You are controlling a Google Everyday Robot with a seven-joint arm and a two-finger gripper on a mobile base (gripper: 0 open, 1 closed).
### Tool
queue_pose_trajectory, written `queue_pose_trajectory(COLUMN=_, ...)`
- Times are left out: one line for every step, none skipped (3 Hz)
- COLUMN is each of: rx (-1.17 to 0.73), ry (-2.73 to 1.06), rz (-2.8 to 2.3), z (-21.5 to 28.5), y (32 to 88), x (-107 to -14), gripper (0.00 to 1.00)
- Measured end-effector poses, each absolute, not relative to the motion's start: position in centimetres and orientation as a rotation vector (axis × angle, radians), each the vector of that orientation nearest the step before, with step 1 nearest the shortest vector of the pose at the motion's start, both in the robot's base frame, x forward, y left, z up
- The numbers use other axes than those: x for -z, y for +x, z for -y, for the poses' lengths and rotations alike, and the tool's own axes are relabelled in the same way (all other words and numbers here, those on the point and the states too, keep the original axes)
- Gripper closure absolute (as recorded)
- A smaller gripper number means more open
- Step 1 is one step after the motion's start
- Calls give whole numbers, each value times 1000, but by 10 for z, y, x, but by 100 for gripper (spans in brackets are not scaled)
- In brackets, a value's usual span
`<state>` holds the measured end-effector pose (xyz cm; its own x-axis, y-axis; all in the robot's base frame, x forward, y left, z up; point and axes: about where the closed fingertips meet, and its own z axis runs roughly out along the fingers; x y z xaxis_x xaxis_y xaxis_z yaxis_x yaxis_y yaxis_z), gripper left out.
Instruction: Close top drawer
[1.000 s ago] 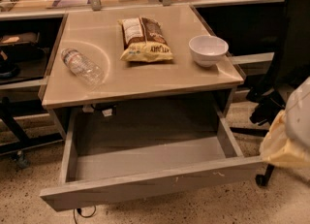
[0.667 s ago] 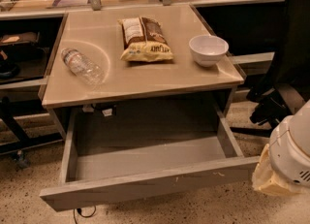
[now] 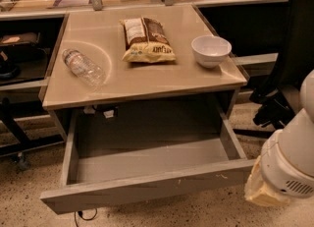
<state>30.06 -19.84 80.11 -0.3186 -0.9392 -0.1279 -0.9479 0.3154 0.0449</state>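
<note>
The top drawer (image 3: 147,189) is a wide, deep grey box under the tan tabletop (image 3: 147,76). It is pulled far out toward me and its inside is bare. Its flat, handleless front panel runs along the bottom of the view and carries small pale scratches. My white arm (image 3: 292,157) comes in at the lower right. Its pale yellowish gripper end (image 3: 260,194) sits right beside the right end of the drawer's front panel, at about the panel's height. I cannot tell whether it touches the panel.
On the tabletop lie a clear plastic bottle (image 3: 83,67) on its side, a snack bag (image 3: 147,39) and a white bowl (image 3: 211,50). A dark office chair (image 3: 289,73) stands to the right. Cluttered benches run along the back, and the floor is speckled.
My arm has moved left and lower, from the right edge of the view to the right end of the drawer's front panel. The drawer has stayed open.
</note>
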Motion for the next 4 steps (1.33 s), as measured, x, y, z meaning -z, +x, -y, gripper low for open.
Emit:
queue_pose_trajectory(rx=-265, ry=-1740, rz=-2511, z=179, y=308, x=-748, gripper=100)
queue_pose_trajectory(rx=-304, ry=-1708, rz=-2510, z=164, y=326, x=-712, gripper=100)
queue_pose_trajectory(rx=-324, ry=-1680, rz=-2517, z=155, y=338, x=-692, gripper=100)
queue_pose_trajectory(rx=-330, ry=-1660, rz=-2514, z=148, y=349, x=-679, gripper=100)
